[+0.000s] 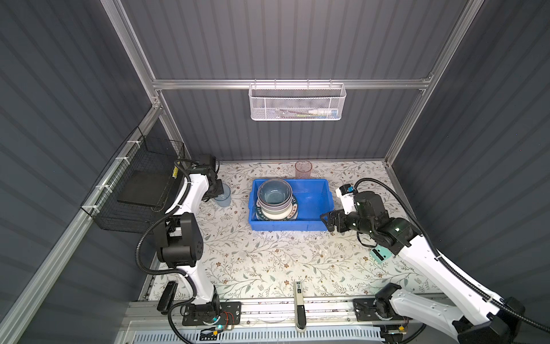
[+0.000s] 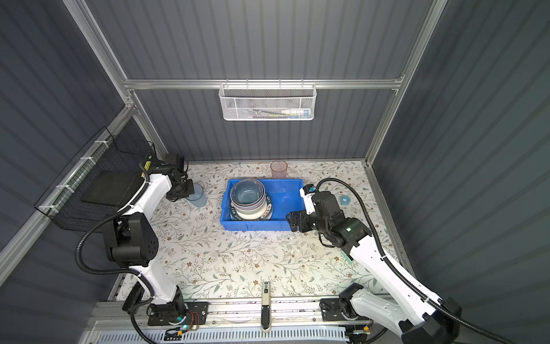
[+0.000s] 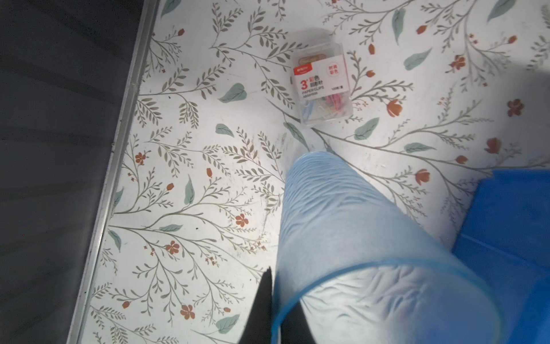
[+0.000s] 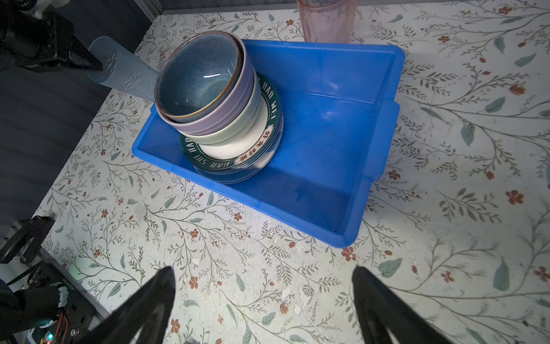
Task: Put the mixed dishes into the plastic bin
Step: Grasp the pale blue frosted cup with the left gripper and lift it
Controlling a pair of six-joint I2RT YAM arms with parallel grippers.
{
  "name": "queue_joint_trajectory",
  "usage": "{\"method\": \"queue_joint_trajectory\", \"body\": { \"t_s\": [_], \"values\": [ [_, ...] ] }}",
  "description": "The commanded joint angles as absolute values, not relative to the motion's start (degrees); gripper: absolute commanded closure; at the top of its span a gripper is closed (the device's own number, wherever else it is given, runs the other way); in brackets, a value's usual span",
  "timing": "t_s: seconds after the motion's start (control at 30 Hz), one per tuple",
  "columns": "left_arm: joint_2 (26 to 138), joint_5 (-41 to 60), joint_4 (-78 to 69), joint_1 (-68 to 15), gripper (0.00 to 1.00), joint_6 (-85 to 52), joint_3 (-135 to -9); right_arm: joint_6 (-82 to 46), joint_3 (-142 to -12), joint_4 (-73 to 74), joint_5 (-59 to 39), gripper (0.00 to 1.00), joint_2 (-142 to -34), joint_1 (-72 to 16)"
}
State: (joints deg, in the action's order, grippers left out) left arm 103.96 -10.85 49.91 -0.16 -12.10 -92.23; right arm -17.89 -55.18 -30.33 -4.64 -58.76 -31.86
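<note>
The plastic bin [image 1: 315, 193] [image 2: 285, 193] [image 4: 327, 134] sits mid-table. In its left half is a stack of dishes: a grey-blue bowl [image 1: 274, 192] [image 4: 199, 80] on top, lilac and pale green bowls under it, and a green lettered plate [image 4: 256, 155] at the bottom. Left of the bin my left gripper [image 1: 218, 190] [image 3: 279, 297] is shut on the rim of a translucent blue tumbler [image 1: 223, 199] [image 2: 198, 197] [image 3: 342, 226] [image 4: 125, 71], one finger inside and one outside. A pink tumbler [image 1: 303, 169] [image 4: 327, 20] stands behind the bin. My right gripper [image 1: 324, 222] [image 4: 265, 272] is open and holds nothing, by the bin's front right corner.
A clear box of paper clips [image 3: 323, 86] lies near the blue tumbler. A teal tape roll [image 2: 345, 199] and a teal block [image 1: 379, 254] lie at the right. A black wire basket [image 1: 143, 184] hangs on the left wall, a white mesh basket [image 1: 297, 102] on the back wall.
</note>
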Motion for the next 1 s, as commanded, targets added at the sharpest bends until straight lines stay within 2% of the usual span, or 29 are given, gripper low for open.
{"method": "queue_joint_trajectory", "body": {
  "t_s": [0.0,0.2,0.43,0.67,0.97],
  "values": [
    [98.7,-6.2,53.2,-0.5,1.00,-11.3,-96.6,-19.0,-58.1,-30.7,-6.0,0.07,-59.3,-31.6],
    [94.0,-3.8,54.6,-3.5,1.00,-12.8,-99.2,-19.9,-61.4,-30.3,-8.7,0.07,-61.1,-31.6],
    [92.5,-8.1,57.5,-12.1,1.00,-14.7,-106.0,-21.2,-68.3,-30.9,-10.9,0.09,-66.0,-31.7],
    [90.9,-2.4,54.5,-16.4,1.00,-16.6,-108.4,-22.1,-76.1,-31.2,-13.5,0.15,-71.5,-32.9],
    [91.8,-5.7,52.8,-26.9,1.00,-18.7,-109.6,-22.3,-90.4,-34.3,-11.6,0.27,-80.0,-35.6]
  ]
}}
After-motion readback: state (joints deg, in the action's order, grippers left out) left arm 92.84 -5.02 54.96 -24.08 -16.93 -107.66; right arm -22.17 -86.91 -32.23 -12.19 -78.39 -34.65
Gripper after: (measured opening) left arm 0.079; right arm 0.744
